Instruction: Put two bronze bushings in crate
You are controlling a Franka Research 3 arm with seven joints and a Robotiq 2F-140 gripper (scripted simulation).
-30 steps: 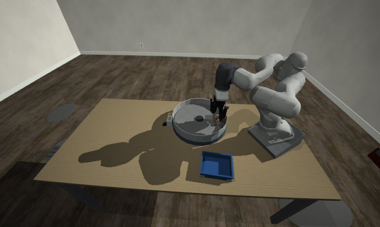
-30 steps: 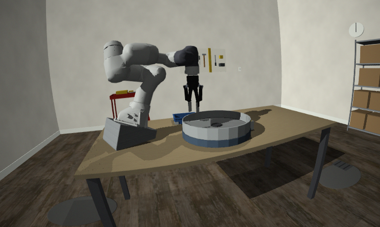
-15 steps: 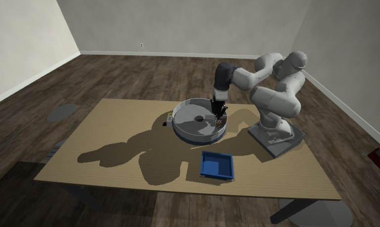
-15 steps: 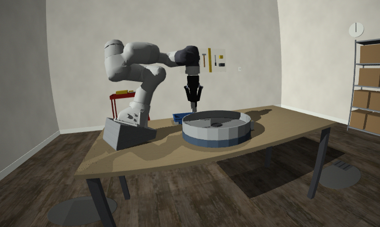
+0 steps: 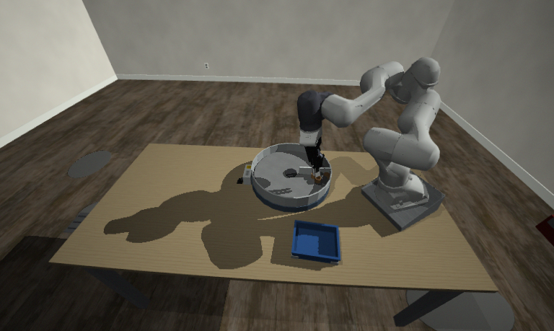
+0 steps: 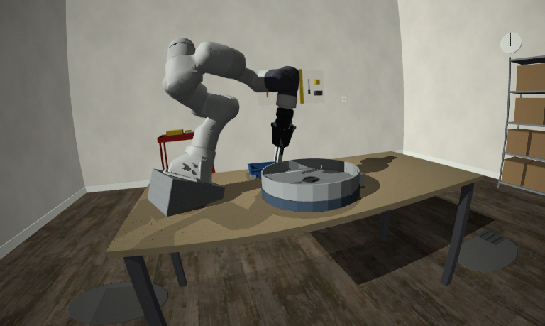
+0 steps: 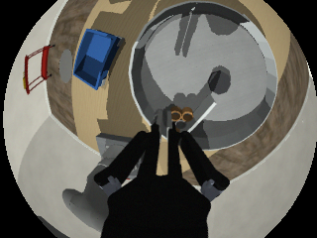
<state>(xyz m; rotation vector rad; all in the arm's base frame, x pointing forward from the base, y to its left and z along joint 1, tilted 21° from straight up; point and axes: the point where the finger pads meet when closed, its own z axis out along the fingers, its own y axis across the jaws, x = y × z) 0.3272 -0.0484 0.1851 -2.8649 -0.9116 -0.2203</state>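
The round grey turning table stands mid-table. Two small bronze bushings lie close together on its right side near the wall; the second one lies a little to the right of the first. My gripper reaches down inside the wall right beside them. Its fingers are nearly together, and I see no bushing between them; the bushings lie just past the tips. The blue crate stands empty in front of the turning table.
A dark round piece sits at the turning table's centre, with a white bar beside the gripper. A small white box is just left of the turning table. The robot base stands at the right.
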